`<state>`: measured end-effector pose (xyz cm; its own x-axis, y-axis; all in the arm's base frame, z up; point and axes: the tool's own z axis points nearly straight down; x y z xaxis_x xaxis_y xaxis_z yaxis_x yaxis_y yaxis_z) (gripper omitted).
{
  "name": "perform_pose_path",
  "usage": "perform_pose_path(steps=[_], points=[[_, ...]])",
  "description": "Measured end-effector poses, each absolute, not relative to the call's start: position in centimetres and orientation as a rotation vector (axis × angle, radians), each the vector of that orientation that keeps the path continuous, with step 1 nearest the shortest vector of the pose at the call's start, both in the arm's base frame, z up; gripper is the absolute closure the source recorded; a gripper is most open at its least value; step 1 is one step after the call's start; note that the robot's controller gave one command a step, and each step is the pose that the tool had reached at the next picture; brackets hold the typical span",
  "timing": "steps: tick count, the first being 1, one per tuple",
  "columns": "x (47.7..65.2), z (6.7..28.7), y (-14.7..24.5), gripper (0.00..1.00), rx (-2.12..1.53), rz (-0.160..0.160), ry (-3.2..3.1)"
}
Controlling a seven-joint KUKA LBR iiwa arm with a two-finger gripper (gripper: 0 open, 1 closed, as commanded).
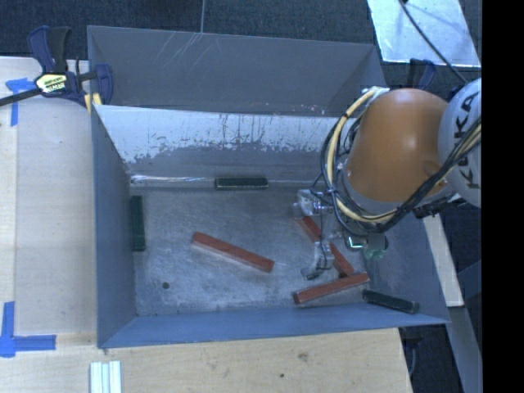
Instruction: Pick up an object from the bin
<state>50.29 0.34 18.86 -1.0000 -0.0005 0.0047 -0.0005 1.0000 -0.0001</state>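
1. Red stick (344, 264) lies slantwise at the right front of the bin (115, 219), directly under the gripper (322, 262). A second stick (331, 290) lies just in front of it and seems to touch it.
2. Nothing looks lifted. The stick appears to rest on the floor, so I judge that the grasp and the lift are still to do.
3. Gripper is down low at that stick, possibly touching it. Whether it is open or closed, I cannot tell.
4. A third stick (232, 252) lies mid-floor, well apart, and a black bar (391, 302) lies near the front right corner.
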Motion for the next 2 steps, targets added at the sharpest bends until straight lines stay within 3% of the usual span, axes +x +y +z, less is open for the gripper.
perform_pose_path(steps=[1, 2], points=[[52.62, 6.62, 8.28, 0.00, 0.122, -0.002, -3.138], [52.92, 7.21, 8.04, 1.00, 0.114, -0.002, -3.148]])
